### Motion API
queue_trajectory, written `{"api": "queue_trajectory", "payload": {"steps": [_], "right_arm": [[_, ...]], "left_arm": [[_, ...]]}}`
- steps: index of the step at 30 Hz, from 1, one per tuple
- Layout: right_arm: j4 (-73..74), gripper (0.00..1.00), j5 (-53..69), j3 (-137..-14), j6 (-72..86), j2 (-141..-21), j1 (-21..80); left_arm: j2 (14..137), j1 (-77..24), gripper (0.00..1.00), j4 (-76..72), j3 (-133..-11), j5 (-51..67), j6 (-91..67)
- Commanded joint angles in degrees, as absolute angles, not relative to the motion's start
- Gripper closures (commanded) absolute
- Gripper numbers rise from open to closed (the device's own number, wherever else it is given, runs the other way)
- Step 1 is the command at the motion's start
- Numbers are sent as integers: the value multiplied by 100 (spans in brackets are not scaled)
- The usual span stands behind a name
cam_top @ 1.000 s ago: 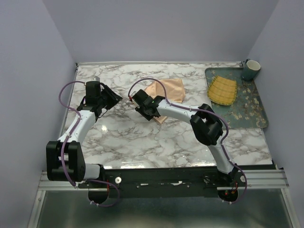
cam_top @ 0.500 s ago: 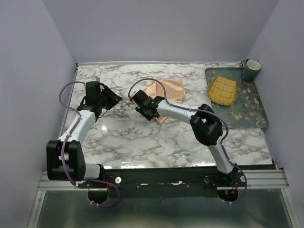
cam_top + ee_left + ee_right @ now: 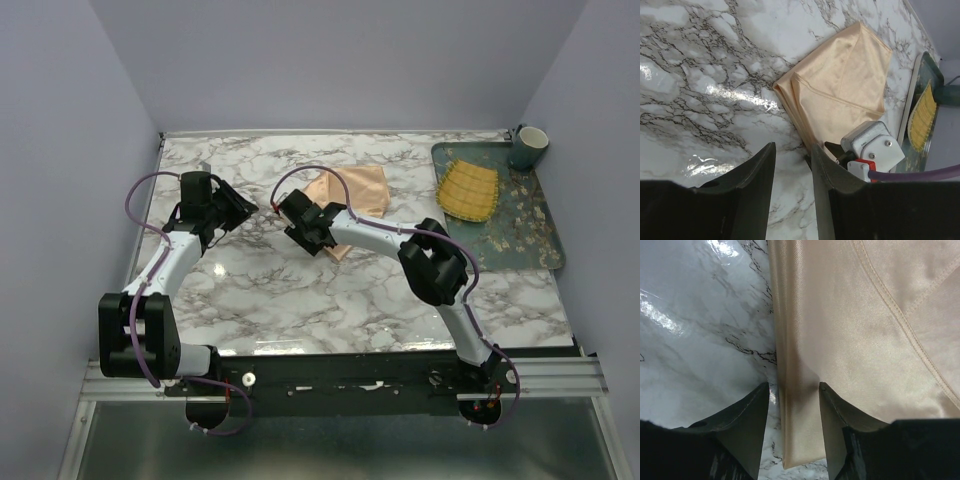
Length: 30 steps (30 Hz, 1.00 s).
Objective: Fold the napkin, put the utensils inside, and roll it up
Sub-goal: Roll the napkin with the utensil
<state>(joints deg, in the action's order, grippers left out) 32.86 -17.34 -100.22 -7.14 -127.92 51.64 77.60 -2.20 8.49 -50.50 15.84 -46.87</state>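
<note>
The peach napkin (image 3: 362,188) lies folded on the marble table (image 3: 300,300), left of centre at the back. My right gripper (image 3: 318,238) hangs low over its left folded edge. In the right wrist view the gripper (image 3: 794,386) is open, and the napkin's (image 3: 865,315) folded edge strip runs between the fingers. The right finger touches the cloth; marble shows beside the left one. My left gripper (image 3: 245,205) hovers to the napkin's left. It stands open (image 3: 793,147) over bare marble, empty, with the napkin (image 3: 840,85) beyond it. The utensils are out of view.
A dark green tray (image 3: 530,235) sits at the right edge with a yellow checked cloth (image 3: 468,190) on it and a mug (image 3: 528,147) at its far corner. The tray's rim (image 3: 914,100) shows in the left wrist view, behind the right wrist's white camera box (image 3: 872,145).
The right gripper's jaws have spread a little around the napkin's edge. Neither arm has visibly shifted.
</note>
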Motion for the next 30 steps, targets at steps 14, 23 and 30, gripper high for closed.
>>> {"api": "queue_trajectory", "payload": {"steps": [14, 23, 30], "right_arm": [[3226, 46, -554, -9844, -651, -13060, 4869], [3366, 48, -1475, -9949, -782, -13052, 4869], [3665, 49, -1565, -10178, -818, -12859, 4975]], "left_arm": [[7910, -123, 57, 668, -4992, 1811, -4764], [7928, -114, 58, 607, -4957, 1846, -4808], [7901, -114, 58, 571, -4922, 1881, -4825]]}}
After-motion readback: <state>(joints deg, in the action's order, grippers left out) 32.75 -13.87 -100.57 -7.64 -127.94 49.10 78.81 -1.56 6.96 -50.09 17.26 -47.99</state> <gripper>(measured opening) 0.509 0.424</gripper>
